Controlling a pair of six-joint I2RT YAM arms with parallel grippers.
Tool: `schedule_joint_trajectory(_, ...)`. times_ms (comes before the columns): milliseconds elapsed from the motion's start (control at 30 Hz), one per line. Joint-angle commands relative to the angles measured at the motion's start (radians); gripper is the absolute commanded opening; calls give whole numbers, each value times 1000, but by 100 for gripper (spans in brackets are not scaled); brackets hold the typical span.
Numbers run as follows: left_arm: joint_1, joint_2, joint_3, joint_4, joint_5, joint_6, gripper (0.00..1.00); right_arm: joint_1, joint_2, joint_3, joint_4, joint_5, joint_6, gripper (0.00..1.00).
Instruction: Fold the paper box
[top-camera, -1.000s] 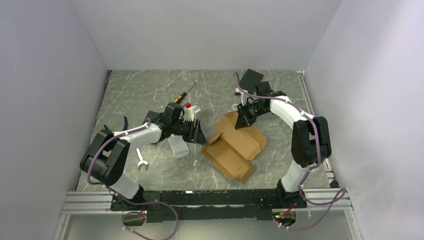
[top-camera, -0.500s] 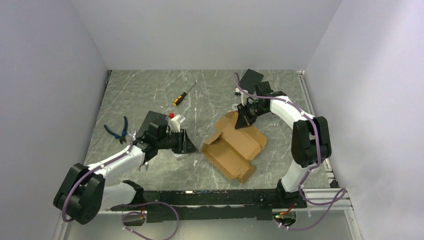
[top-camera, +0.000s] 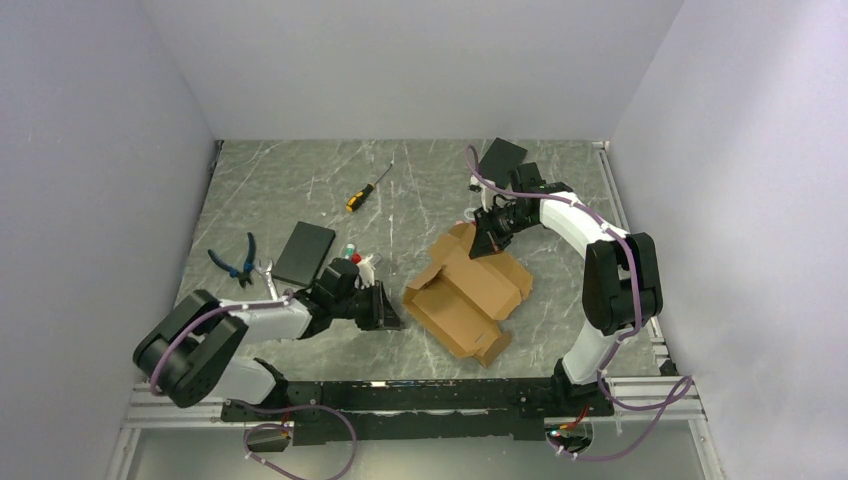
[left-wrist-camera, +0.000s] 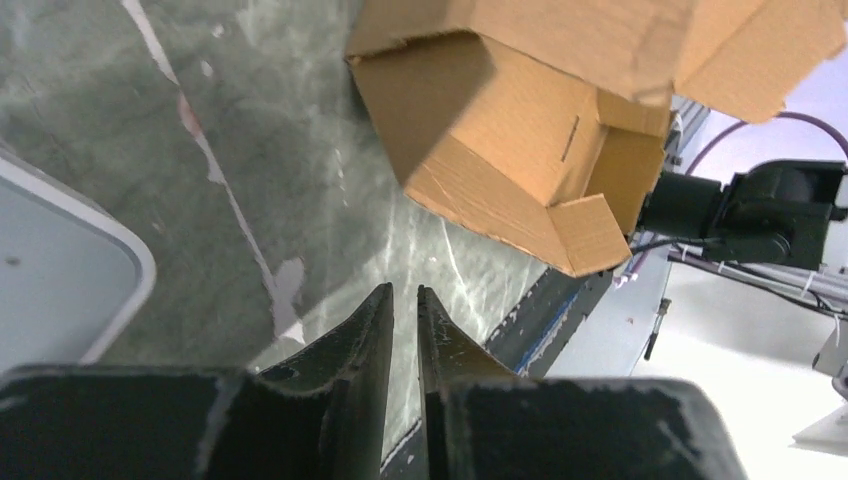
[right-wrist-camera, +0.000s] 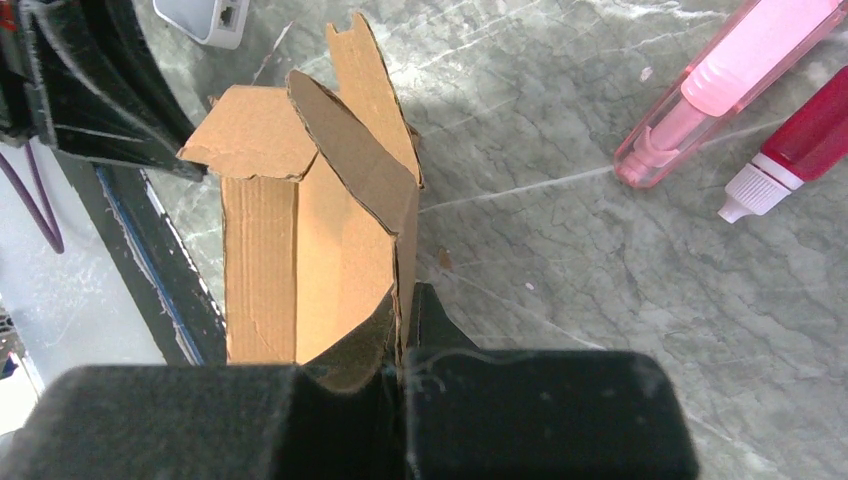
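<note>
The left pincer (top-camera: 386, 311) has swung back toward its base, nearly closed, empty; the paper box (top-camera: 468, 292) lies just beyond its tips. The right pincer (top-camera: 487, 239) nips a flap (light, stiff card, probably; grip flap edges).

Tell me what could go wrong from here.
The right gripper pinches only one thin flap of the paper box; pulling could tear it or drag the whole box. The left gripper sits shut and empty, apart from the box, so nothing braces it. The grey tin lies beside that gripper and might get knocked.
</note>
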Motion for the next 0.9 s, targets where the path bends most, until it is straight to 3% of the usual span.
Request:
schedule_joint_trajectory(0,-13,74,49,126,-64,-60,19,6,-17,1,48,1,-11,0)
schedule_joint_trajectory(467,-17,186,198,146,-67,-43,17,12,-11,1,44,0,-14,0)
schedule_joint_trajectory(867,-16,165,198,74,-76,-13,19,14,-14,0,44,0,-15,0)
